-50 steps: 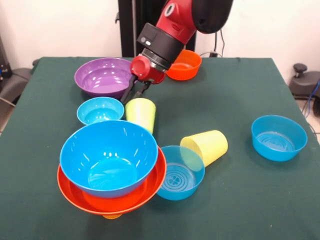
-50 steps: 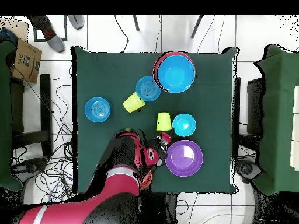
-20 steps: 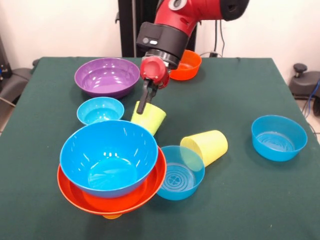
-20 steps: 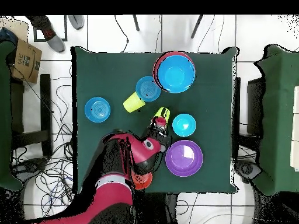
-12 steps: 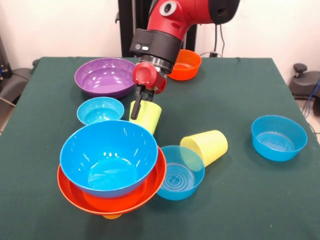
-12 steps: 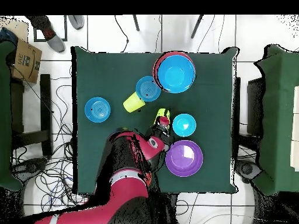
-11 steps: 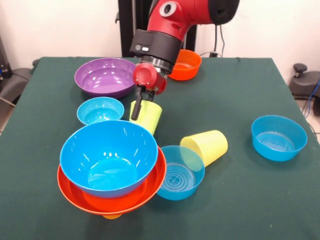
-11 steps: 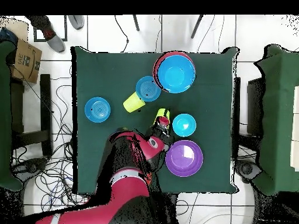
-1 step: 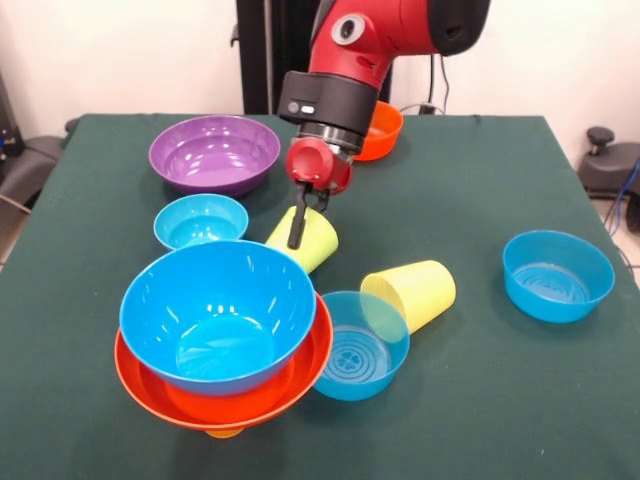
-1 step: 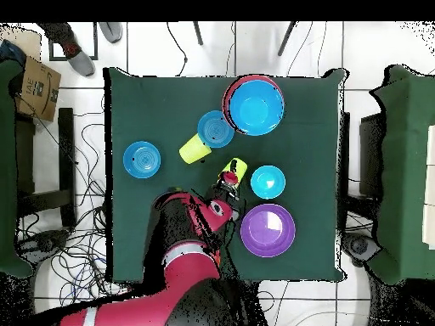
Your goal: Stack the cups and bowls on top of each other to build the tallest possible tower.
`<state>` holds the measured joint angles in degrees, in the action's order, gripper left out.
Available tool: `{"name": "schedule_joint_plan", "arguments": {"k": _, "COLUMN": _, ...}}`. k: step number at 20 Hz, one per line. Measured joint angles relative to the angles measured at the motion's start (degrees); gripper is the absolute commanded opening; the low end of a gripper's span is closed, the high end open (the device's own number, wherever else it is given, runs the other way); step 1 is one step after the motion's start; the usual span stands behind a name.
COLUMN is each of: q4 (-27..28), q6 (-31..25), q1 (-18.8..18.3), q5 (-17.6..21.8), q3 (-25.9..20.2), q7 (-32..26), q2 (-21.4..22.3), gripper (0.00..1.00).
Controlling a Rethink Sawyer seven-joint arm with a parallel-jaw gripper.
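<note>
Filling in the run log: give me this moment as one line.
hand: open at lime green cup | cup: tilted | tower: blue bowl in orange bowl | yellow cup: on its side

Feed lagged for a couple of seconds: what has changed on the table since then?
The gripper swung from beside the purple bowl onto the lime green cup and tipped it from upright to leaning. The tower, yellow cup and the other bowls stayed put.
</note>
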<state>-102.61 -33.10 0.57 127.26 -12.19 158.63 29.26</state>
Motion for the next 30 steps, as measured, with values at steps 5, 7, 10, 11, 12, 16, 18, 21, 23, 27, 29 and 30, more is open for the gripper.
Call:
{"name": "schedule_joint_plan", "arguments": {"k": 5, "q4": -0.6, "q6": 0.0, "q1": -0.9, "q5": -0.1, "q3": -1.7, "q7": 0.0, "q2": 0.4, "gripper": 1.00}}
{"name": "schedule_joint_plan", "arguments": {"k": 7, "q4": -0.6, "q6": 0.0, "q1": -0.8, "q5": -0.4, "q3": -1.8, "q7": 0.0, "q2": 0.4, "gripper": 1.00}}
{"name": "schedule_joint_plan", "arguments": {"k": 10, "q4": -0.6, "q6": 0.0, "q1": -0.9, "q5": -2.4, "q3": -1.8, "q7": 0.0, "q2": 0.6, "gripper": 1.00}}
{"name": "schedule_joint_plan", "arguments": {"k": 11, "q4": -0.6, "q6": 0.0, "q1": -0.9, "q5": -2.8, "q3": -1.8, "q7": 0.0, "q2": 0.6, "gripper": 1.00}}
{"name": "schedule_joint_plan", "arguments": {"k": 12, "q4": -0.8, "q6": 0.0, "q1": -1.0, "q5": -2.5, "q3": -2.2, "q7": 0.0, "q2": 0.6, "gripper": 1.00}}
{"name": "schedule_joint_plan", "arguments": {"k": 16, "q4": -1.7, "q6": 0.0, "q1": -1.9, "q5": 0.3, "q3": -4.1, "q7": 0.0, "q2": 1.0, "gripper": 1.00}}
{"name": "schedule_joint_plan", "arguments": {"k": 18, "q4": -2.0, "q6": 0.0, "q1": -2.4, "q5": 1.1, "q3": -4.8, "q7": 0.0, "q2": 1.0, "gripper": 1.00}}
{"name": "schedule_joint_plan", "arguments": {"k": 21, "q4": -2.1, "q6": 0.0, "q1": -3.1, "q5": 1.2, "q3": -5.7, "q7": 0.0, "q2": 1.0, "gripper": 1.00}}
{"name": "schedule_joint_plan", "arguments": {"k": 23, "q4": -2.1, "q6": 0.0, "q1": -3.1, "q5": 1.1, "q3": -5.8, "q7": 0.0, "q2": 0.9, "gripper": 1.00}}
{"name": "schedule_joint_plan", "arguments": {"k": 27, "q4": -2.1, "q6": 0.0, "q1": -3.0, "q5": 0.2, "q3": -5.9, "q7": 0.0, "q2": 0.6, "gripper": 1.00}}
{"name": "schedule_joint_plan", "arguments": {"k": 29, "q4": -2.0, "q6": 0.0, "q1": -3.0, "q5": 0.0, "q3": -5.9, "q7": 0.0, "q2": 0.6, "gripper": 1.00}}
{"name": "schedule_joint_plan", "arguments": {"k": 30, "q4": -2.0, "q6": -0.1, "q1": -3.0, "q5": -0.1, "q3": -5.9, "q7": 0.0, "q2": 0.7, "gripper": 1.00}}
